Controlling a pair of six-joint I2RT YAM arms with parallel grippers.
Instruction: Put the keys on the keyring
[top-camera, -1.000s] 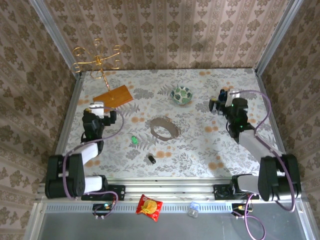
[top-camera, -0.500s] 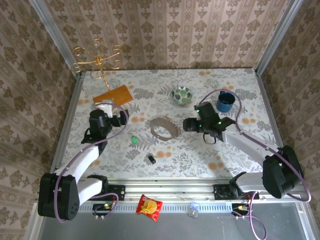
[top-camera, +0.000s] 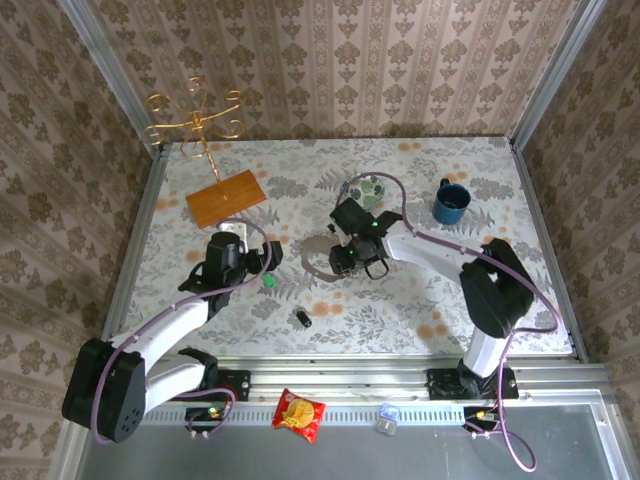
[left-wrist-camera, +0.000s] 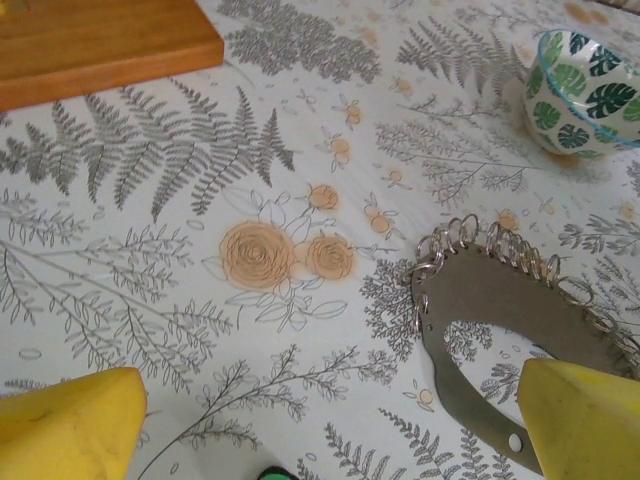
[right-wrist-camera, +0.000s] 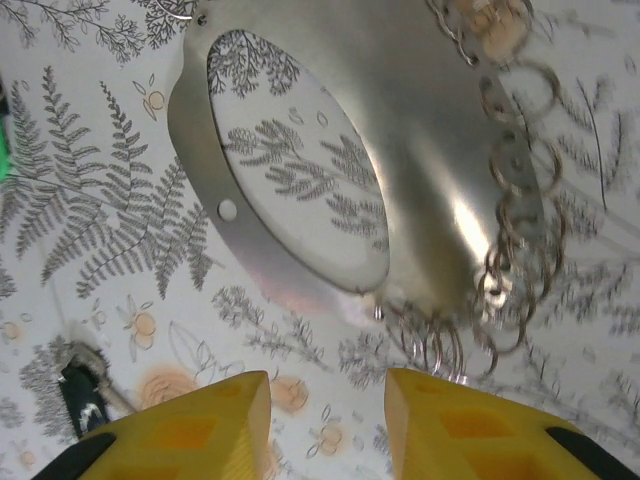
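Note:
The keyring (top-camera: 312, 263) is a thin grey-brown loop hung with small wire rings, flat on the table mid-centre. My right gripper (top-camera: 343, 262) hovers over its right side, part open. In the right wrist view its yellow fingers (right-wrist-camera: 190, 430) stand a moderate gap apart with nothing between them, just short of the keyring (right-wrist-camera: 400, 150). The green-headed key (top-camera: 269, 281) lies just below my left gripper (top-camera: 266, 258), which is open wide. The green key (left-wrist-camera: 275, 473) peeks in at the bottom edge between my left gripper's fingers (left-wrist-camera: 70, 425). The black-headed key (top-camera: 302, 318) lies nearer the front, and the black key (right-wrist-camera: 85, 395) shows beside my right gripper's left finger.
A leaf-patterned bowl (top-camera: 368, 187) sits just behind the right arm. A blue mug (top-camera: 450, 203) stands at the right, a wooden board (top-camera: 225, 197) at the back left, and a gold wire stand (top-camera: 195, 120) in the far left corner.
The right arm swung left from the mug to the keyring, and its jaws narrowed. The left arm reached forward and right, towards the green key.

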